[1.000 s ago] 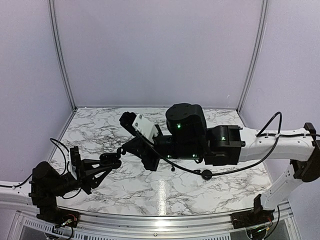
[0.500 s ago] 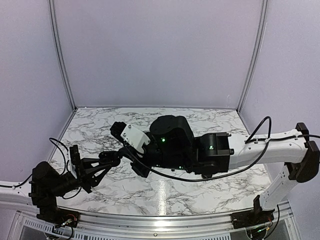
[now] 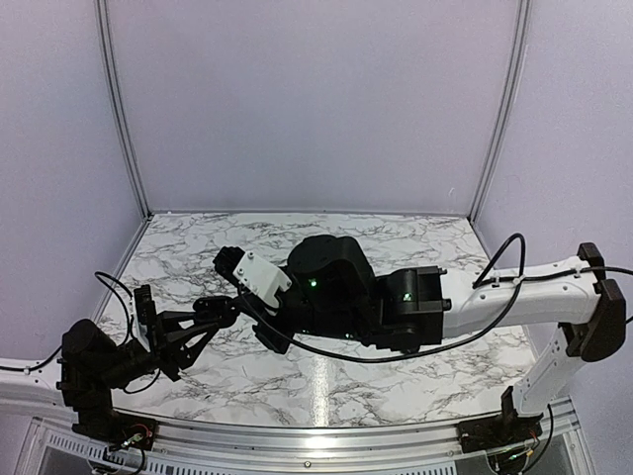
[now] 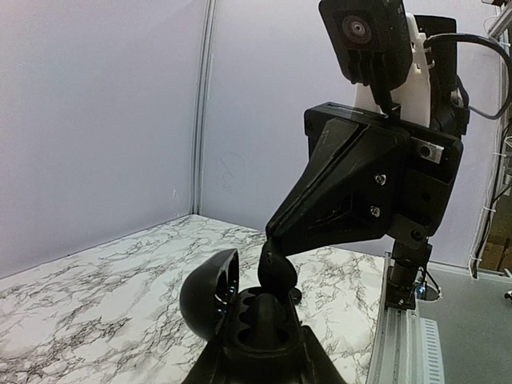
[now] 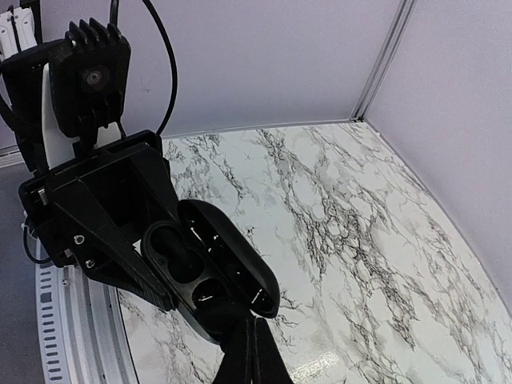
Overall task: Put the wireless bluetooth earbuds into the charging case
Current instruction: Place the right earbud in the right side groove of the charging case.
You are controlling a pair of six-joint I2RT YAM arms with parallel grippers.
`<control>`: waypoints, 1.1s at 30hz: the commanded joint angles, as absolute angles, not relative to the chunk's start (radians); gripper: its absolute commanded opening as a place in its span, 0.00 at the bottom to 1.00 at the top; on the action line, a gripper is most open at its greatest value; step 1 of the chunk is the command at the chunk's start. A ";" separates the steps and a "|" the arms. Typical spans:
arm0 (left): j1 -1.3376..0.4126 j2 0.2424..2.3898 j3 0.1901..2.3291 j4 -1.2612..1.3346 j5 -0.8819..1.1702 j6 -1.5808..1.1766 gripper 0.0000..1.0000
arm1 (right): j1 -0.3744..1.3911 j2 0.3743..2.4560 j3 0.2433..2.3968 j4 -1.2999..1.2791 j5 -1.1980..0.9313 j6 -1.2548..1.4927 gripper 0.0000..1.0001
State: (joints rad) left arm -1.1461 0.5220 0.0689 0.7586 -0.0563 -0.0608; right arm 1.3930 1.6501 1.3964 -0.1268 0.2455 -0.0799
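Note:
The black charging case (image 4: 258, 324) sits between the fingers of my left gripper (image 4: 260, 356), which is shut on it, with the lid (image 4: 206, 290) swung open to the left. My right gripper (image 4: 276, 240) is shut on one glossy black earbud (image 4: 278, 274), which hangs just over the case's far socket and touches or nearly touches its rim. In the right wrist view the case (image 5: 188, 268) shows two dark sockets, and my closed fingers (image 5: 252, 356) point at the nearer one. From the top view both grippers meet at the left (image 3: 229, 307). No other earbuds can be made out.
The white marble table (image 3: 326, 381) is boxed in by lilac walls on three sides. A metal rail (image 4: 398, 340) runs along its near edge. My right arm (image 3: 396, 307) stretches across the middle of the table. A small dark thing (image 4: 295, 295) lies on the marble behind the case.
My right arm has come down a little, keeping the earbud at the open case. The left gripper with the case has barely moved.

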 commanded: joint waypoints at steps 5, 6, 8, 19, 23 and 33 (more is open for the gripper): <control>-1.141 0.523 0.080 0.805 -0.046 -0.059 0.00 | 1.399 1.673 1.445 -0.093 0.249 -0.090 0.00; -1.141 0.522 0.080 0.806 -0.045 -0.059 0.00 | 1.399 1.675 1.446 -0.093 0.249 -0.090 0.00; -1.141 0.524 0.080 0.806 -0.042 -0.059 0.00 | 1.399 1.678 1.447 -0.088 0.248 -0.092 0.00; -1.141 0.524 0.083 0.807 -0.041 -0.061 0.00 | 1.399 1.704 1.464 -0.082 0.247 -0.100 0.00; -1.141 0.508 0.078 0.805 -0.048 -0.063 0.00 | 1.403 1.702 1.452 -0.094 0.261 -0.109 0.00; -1.139 0.497 0.079 0.805 -0.060 -0.061 0.00 | 1.427 1.692 1.425 -0.106 0.234 -0.144 0.00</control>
